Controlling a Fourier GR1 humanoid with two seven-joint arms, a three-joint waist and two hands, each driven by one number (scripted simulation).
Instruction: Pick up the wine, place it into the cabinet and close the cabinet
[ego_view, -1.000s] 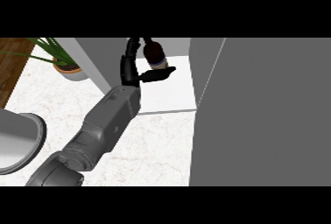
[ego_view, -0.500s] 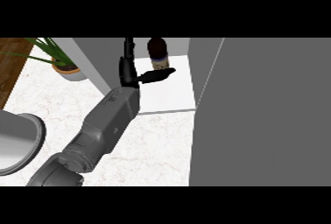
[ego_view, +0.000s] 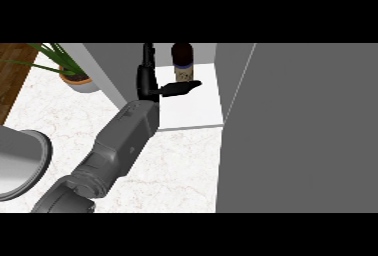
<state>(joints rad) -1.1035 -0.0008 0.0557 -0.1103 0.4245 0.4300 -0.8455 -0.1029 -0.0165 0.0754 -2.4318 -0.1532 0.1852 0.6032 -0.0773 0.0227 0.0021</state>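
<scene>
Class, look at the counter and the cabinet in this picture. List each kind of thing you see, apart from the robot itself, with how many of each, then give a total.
Wine bottle: 1
Potted plant: 1
Cabinet: 1
Cabinet door: 1
Round grey object at the left edge: 1
Total: 5

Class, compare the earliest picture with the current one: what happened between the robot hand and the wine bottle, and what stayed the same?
The robot hand let go of the dark wine bottle with a pale label: its fingers, once round the bottle, now lie straight beside it, thumb out below. The bottle now stands deeper in the white cabinet. The grey cabinet door, potted plant and forearm stayed put.
</scene>
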